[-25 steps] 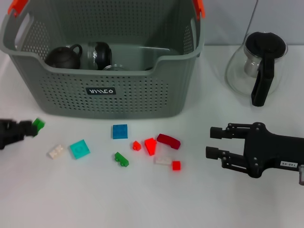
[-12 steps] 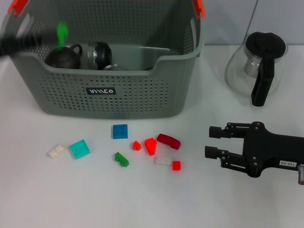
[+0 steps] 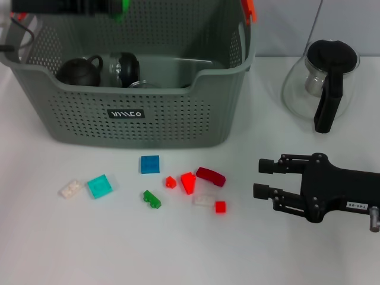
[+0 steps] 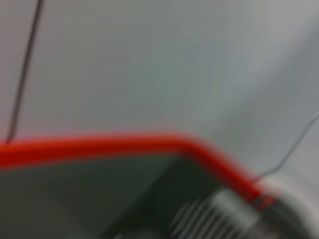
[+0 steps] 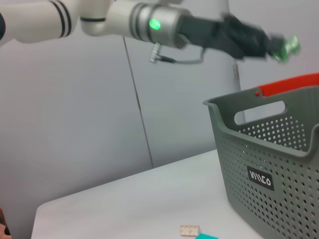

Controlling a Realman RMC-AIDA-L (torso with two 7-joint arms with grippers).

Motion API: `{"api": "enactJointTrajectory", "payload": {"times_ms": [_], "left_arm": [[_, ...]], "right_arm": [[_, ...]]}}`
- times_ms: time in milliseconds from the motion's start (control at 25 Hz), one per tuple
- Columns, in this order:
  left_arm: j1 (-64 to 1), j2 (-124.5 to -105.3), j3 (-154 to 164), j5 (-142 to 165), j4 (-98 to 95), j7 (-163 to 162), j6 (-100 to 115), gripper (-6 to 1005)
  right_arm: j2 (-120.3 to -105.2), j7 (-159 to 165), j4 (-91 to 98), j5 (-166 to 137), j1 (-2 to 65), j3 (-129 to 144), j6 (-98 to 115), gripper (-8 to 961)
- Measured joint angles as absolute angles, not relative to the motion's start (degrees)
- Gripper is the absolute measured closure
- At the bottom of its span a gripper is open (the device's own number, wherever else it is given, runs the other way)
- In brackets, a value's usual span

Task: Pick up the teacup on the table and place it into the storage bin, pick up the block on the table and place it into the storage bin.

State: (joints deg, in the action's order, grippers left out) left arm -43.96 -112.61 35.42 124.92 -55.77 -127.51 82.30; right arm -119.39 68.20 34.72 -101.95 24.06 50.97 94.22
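Holding green block (image 5: pixel 288 46), left tool (image 5: pixel 271 46) above storage bin (image 3: pixel 136 119) rim

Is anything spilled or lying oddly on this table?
Nothing spilled. Small blocks lie scattered loosely in front of the storage bin, such as a blue block. The left gripper holds a green block above the bin.

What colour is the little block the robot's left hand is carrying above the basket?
Green. The block shows best in the right wrist view, gripped by the left hand above the storage bin.

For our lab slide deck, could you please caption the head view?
Left end effector carries a green block over the storage bin; right end effector waits open by scattered blocks.
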Motion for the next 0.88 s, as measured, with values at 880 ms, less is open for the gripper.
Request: {"api": "enactJointTrajectory", "payload": {"times_ms": [880], "left_arm": [[-36.1,-117.78,38.8,116.6,-63.6,-122.0,78.6,666]], "right_arm": [[-119.44,68.2,34.7,-102.0,23.6,50.6,94.2,429]]}}
